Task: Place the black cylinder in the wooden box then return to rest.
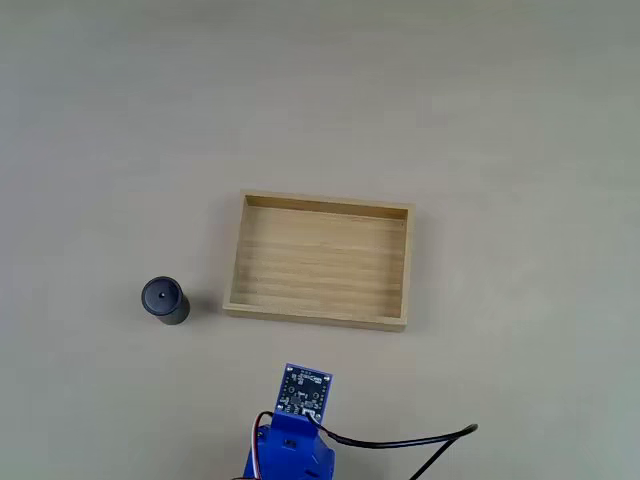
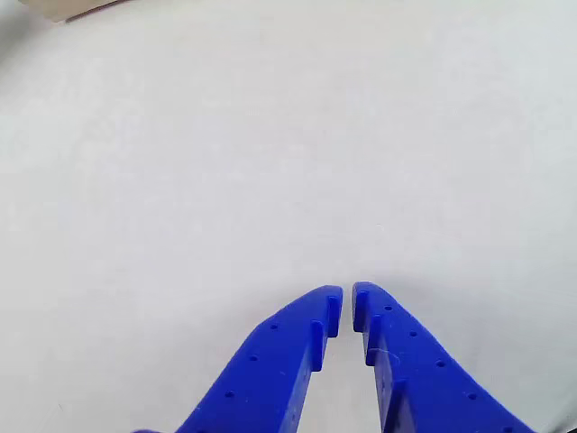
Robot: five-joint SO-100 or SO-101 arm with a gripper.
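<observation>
In the fixed view the black cylinder (image 1: 164,300) stands upright on the table, a short way left of the wooden box (image 1: 320,265). The box lies in the middle of the table with nothing in it. The blue arm (image 1: 292,450) sits at the bottom edge, below the box, with a small circuit board (image 1: 305,390) on top. In the other view my gripper (image 2: 347,305) points at bare table. Its two blue fingers (image 2: 279,361) meet at the tips with only a thin slit between them, and they hold nothing.
A black cable (image 1: 410,440) runs from the arm to the right along the bottom of the fixed view. A sliver of light wood (image 2: 81,9) shows at the top left corner of the other view. The pale table (image 1: 500,120) surrounds the box.
</observation>
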